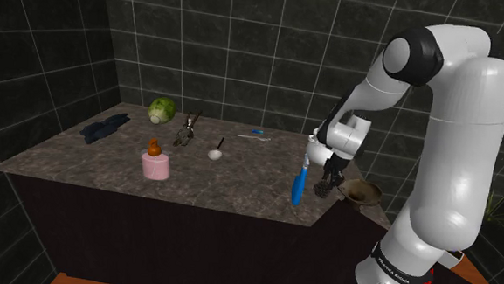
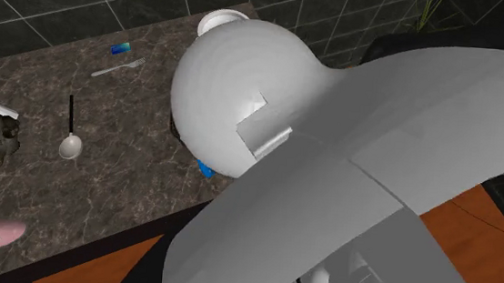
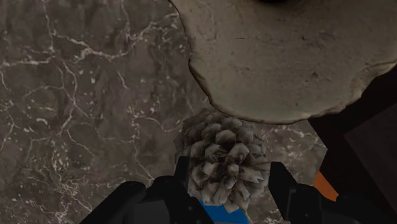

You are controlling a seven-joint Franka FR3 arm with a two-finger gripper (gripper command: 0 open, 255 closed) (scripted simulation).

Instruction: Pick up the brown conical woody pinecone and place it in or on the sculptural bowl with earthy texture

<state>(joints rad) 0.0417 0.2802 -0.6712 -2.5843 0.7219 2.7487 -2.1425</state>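
Note:
The brown scaly pinecone [image 3: 224, 164] sits between my gripper's [image 3: 226, 191] two black fingers, which press against its sides. In the shoulder view the gripper [image 1: 328, 182] points down at the counter's near right corner, with the pinecone [image 1: 324, 190] at its tips. The bowl [image 1: 362, 193], rough and earthy with a wavy rim, stands right beside it toward that view's right. Seen from the wrist, the bowl's pale rim [image 3: 273, 70] lies just beyond the pinecone and partly behind it.
A blue-handled tool [image 1: 298, 186] lies just left of the gripper. Farther along the marble counter [image 1: 109, 170] are a white spoon [image 1: 216, 152], a fork [image 1: 256, 136], a pink jar [image 1: 156, 163], a green cabbage [image 1: 162, 110] and a dark cloth [image 1: 103, 128]. The arm's bulk [image 2: 330, 169] blocks much of the second exterior view.

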